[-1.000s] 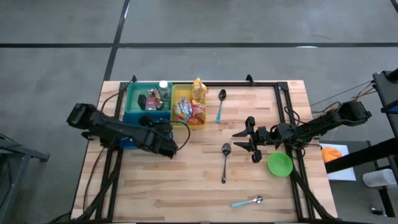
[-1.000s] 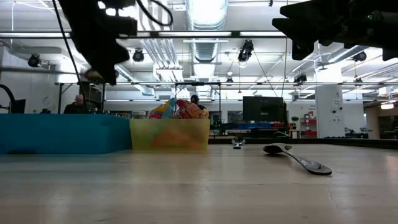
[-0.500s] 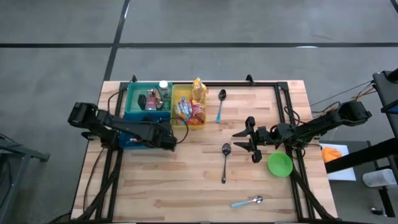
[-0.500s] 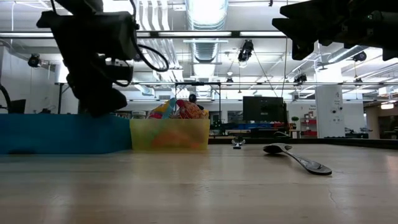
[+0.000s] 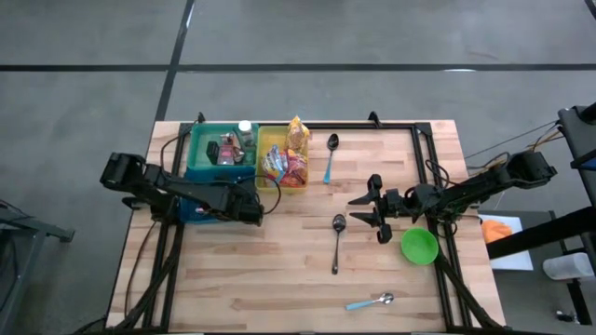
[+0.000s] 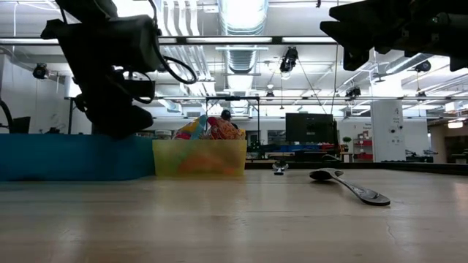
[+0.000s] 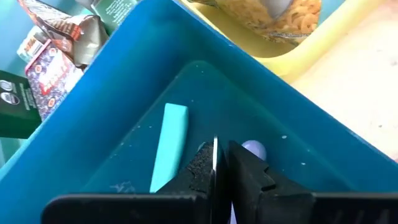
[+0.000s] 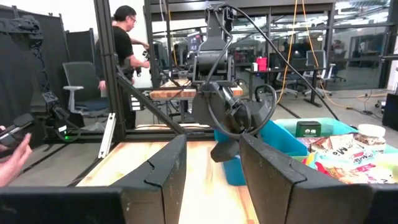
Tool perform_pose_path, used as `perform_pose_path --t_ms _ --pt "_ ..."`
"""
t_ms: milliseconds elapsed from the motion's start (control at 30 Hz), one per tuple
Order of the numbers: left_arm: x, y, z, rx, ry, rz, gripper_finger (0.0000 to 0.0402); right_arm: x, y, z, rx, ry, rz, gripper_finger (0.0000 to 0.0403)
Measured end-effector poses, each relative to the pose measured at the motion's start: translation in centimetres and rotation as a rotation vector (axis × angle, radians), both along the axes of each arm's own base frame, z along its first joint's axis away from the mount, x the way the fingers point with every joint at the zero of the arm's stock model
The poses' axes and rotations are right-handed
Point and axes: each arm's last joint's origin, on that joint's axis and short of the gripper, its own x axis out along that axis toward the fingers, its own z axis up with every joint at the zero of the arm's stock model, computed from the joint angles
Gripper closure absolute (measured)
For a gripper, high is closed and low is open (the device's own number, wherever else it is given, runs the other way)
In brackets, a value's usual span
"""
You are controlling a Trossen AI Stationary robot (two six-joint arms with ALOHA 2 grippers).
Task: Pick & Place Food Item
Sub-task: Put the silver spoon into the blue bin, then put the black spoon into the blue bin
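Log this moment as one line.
left gripper: in blue bin, nearly shut, empty | right gripper: open, waiting mid-table | spoon: untouched

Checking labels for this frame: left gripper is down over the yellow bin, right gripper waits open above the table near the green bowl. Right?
One thing is wrong: the left gripper is down in the blue bin, not the yellow bin; the left wrist view shows it. The rest holds: the right gripper waits open above the table near the green bowl.
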Motion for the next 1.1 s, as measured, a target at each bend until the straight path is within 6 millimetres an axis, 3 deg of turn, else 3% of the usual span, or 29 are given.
perform_pose_path --t_ms 567,1100 --pt "-0.4 0.0 1.2 -0.035 -0.020 -0.037 0.0349 0.0 0.0 0.0 0.002 0.001 0.000 0.0256" --pt "-0.5 0.0 1.2 -0.045 -0.019 -0.041 0.0175 0.0 0.0 0.0 0.002 0.000 0.000 0.0256"
